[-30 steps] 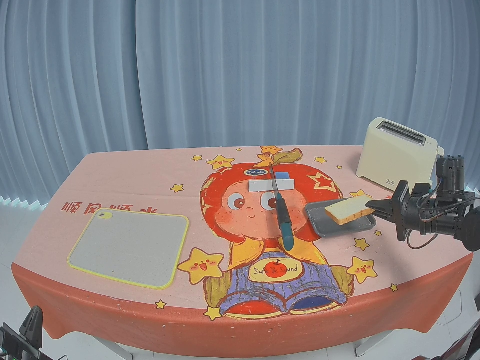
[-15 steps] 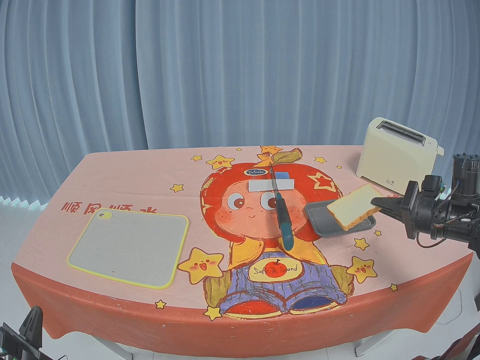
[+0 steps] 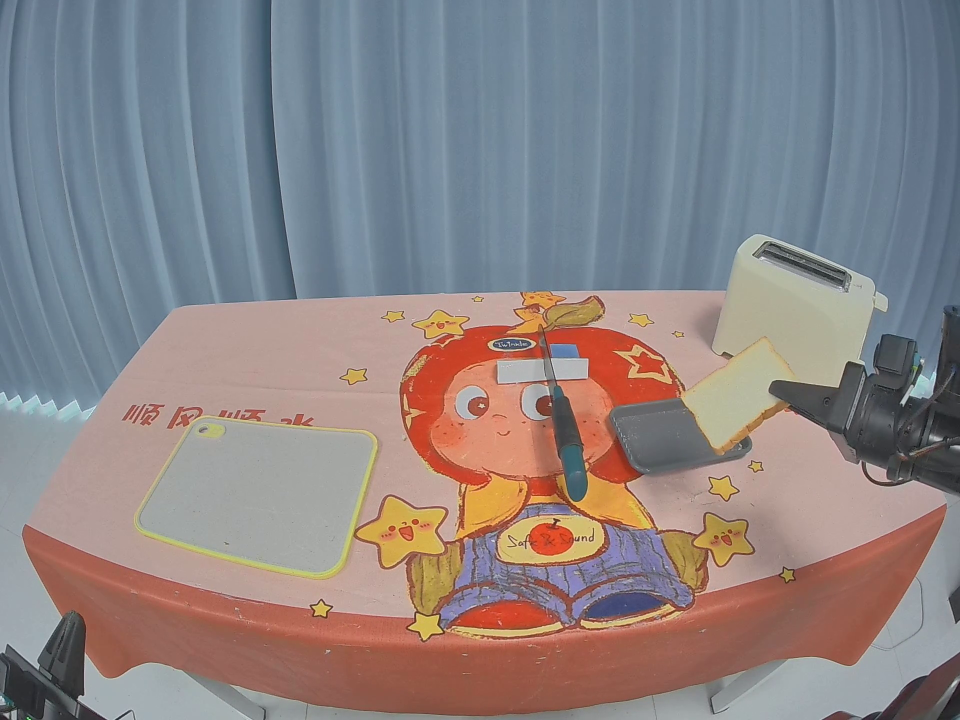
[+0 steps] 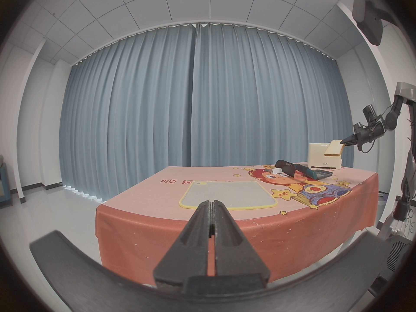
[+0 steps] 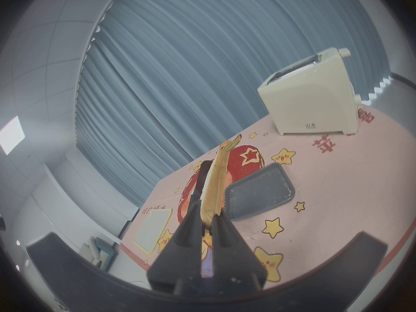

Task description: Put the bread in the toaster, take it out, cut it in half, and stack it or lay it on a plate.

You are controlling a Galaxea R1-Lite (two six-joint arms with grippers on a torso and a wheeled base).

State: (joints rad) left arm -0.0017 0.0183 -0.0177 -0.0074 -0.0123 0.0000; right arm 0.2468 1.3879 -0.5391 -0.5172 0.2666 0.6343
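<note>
Pinching the bread [image 3: 738, 394] by one edge, my right end effector [image 3: 779, 390] holds it tilted above the tray [image 3: 650, 439] (toaster [image 3: 795, 307] just behind); I fear this thin grip could slip

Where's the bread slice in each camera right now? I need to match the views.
Head view: bread tilted in the air at the right gripper, over the right end of the grey tray, in front of the toaster.
Left wrist view: bread far off, against the toaster.
Right wrist view: bread edge-on between the jaws, close up.
Shared landmark: the toaster.
</note>
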